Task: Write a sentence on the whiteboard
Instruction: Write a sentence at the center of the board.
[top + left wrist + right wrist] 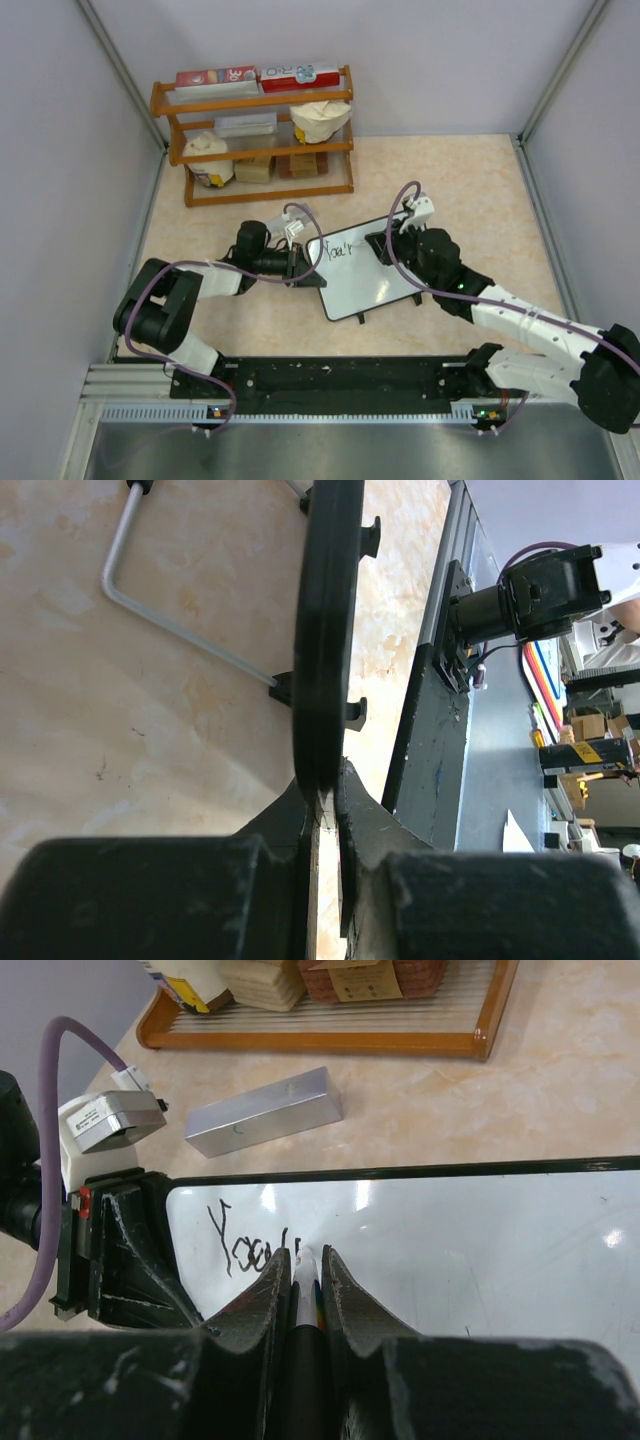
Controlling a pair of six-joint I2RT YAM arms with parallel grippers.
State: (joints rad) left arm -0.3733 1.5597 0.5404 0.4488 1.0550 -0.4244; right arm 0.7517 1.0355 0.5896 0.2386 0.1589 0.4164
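Right-wrist view, nearest the lens: the right gripper [305, 1260] is pressed together on a marker [303, 1282], whose pale tip points away from the camera and meets the whiteboard [480, 1250] just right of the last black stroke. The sentence [245, 1245] is only begun: a few letters, roughly "You", sit in the whiteboard's upper left corner, and everything to their right and below is bare white.

Left-wrist view: the left gripper [325, 780] pinches the whiteboard's left short edge, seen here edge-on as a dark band, with the wire stand [170, 625] folded out behind the whiteboard.

The governing relation is the whiteboard's long axis, which runs from the left gripper's pinch toward the right arm. The script follows that axis, so the remaining words lie to the right of the marker tip, away from the pinched edge. The right arm alone is placed to write (the left serves as a clamp).

Beyond the whiteboard's far long edge a metal block [265, 1110] lies on the table [480, 190]; farther off stands a wooden rack [255, 135] of packaged goods.
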